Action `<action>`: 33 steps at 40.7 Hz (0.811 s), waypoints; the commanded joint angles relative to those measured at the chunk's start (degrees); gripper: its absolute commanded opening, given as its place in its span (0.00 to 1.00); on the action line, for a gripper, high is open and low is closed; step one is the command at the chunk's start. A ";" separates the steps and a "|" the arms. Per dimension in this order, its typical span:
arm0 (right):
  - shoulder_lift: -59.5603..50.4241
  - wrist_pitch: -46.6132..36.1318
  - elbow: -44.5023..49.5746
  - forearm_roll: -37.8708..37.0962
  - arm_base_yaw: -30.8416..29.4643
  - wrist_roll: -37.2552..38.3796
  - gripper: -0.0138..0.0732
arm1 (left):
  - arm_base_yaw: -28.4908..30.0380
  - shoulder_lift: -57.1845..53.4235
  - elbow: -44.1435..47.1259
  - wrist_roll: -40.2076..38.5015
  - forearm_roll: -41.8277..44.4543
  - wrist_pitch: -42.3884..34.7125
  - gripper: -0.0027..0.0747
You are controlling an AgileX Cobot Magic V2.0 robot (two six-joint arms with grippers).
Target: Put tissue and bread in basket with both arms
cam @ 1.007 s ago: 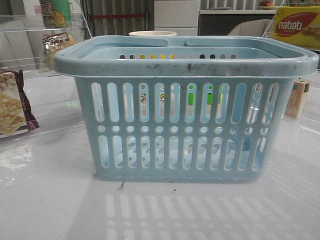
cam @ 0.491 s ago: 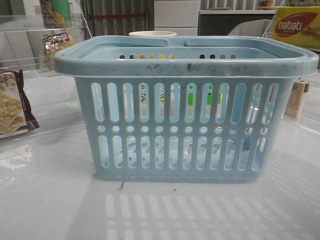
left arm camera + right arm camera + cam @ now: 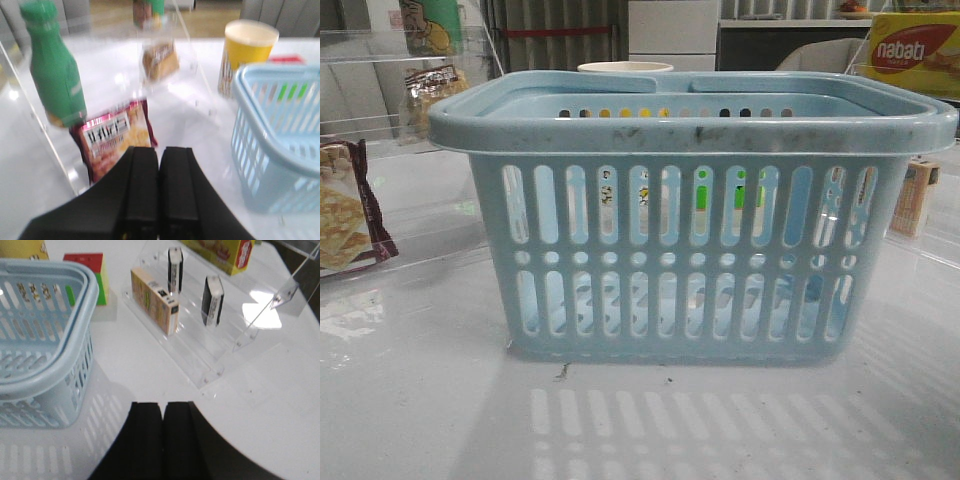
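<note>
The light blue basket (image 3: pixel 690 215) stands mid-table; it also shows in the left wrist view (image 3: pixel 280 145) and the right wrist view (image 3: pixel 45 335). The bread (image 3: pixel 159 60), a clear packet with golden-brown contents, sits on a clear acrylic shelf left of the basket (image 3: pixel 430 95). Two black-and-white packets stand on edge on the right acrylic shelf; the nearer is the tissue (image 3: pixel 212 300), the other (image 3: pixel 175 267) is behind it. My left gripper (image 3: pixel 159 150) is shut and empty, short of the left shelf. My right gripper (image 3: pixel 163 406) is shut and empty, beside the basket, short of the right shelf.
A maroon-edged cracker packet (image 3: pixel 112 137) and a green bottle (image 3: pixel 52 70) are on the left shelf. A yellow cup (image 3: pixel 247 52) stands behind the basket. A tan box (image 3: pixel 155 302), a coloured cube (image 3: pixel 90 272) and a yellow box (image 3: pixel 225 252) are on the right.
</note>
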 commanded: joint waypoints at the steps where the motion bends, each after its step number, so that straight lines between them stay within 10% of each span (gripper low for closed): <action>1: 3.45 -2.25 -1.91 -0.81 -0.34 -0.33 0.22 | -0.32 3.25 -1.60 -0.27 -0.70 -3.14 0.16; 13: 11.39 -0.46 -1.91 -0.86 -0.34 -1.42 0.31 | -0.32 8.53 -1.45 1.04 1.20 -3.03 0.17; 21: 15.01 -1.55 -1.82 -0.86 -0.34 -1.42 0.71 | -0.32 8.76 0.05 3.16 1.20 -4.04 0.52; 33: 19.97 -8.53 -1.27 -2.23 -2.39 -0.04 0.76 | -8.96 8.76 2.54 3.44 -0.65 -7.79 0.68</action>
